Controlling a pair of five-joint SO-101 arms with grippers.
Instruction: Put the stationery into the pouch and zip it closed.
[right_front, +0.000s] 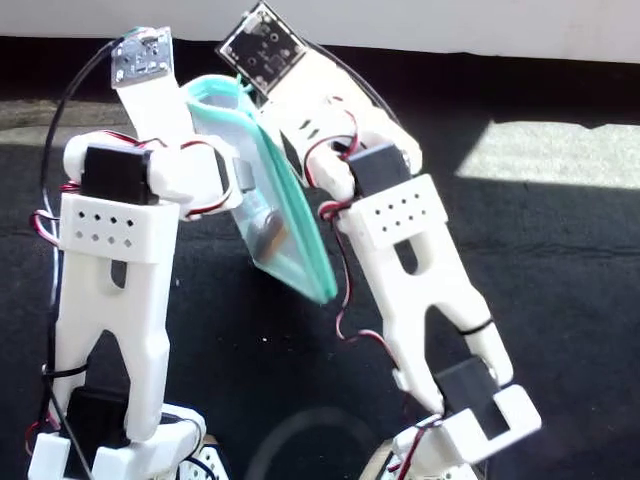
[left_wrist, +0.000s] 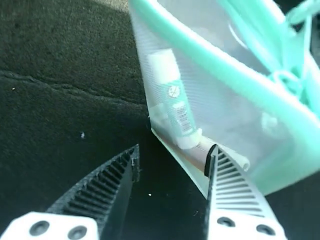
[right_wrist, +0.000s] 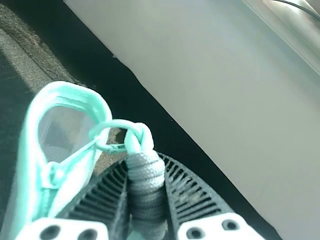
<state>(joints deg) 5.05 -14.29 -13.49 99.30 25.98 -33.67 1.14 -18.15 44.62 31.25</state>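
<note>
1. Right wrist view: the right claw (right_wrist: 142, 160) is pinched shut on a thick grey cord pull (right_wrist: 145, 185). The cord is knotted to a mint-green ring (right_wrist: 112, 135) at the zip end of a mint-green translucent mesh pouch (right_wrist: 50, 150).
2. Left wrist view: the left claw (left_wrist: 174, 148) stands wide and holds nothing. One finger's tip lies at the pouch's (left_wrist: 225, 100) lower corner; whether it touches cannot be told.
3. Inside the pouch, a white tube-shaped stationery item (left_wrist: 172, 100) with a green label rests near the bottom edge.
4. High view: the pouch (right_front: 285, 215) hangs tilted in the air between the two arms, lifted off the black cloth bench (right_front: 560, 280).
5. The step in hand looks like the zipping. To do it well, the left claw should close firmly on the pouch's corner as an anchor. The right claw should then draw the cord straight along the zip line, keeping the fabric taut so the slider does not snag.
6. The right wrist view gives the grip on the cord. The left wrist view gives the contents and the gaping claw. The high view adds the pouch's tilt and height.
</note>
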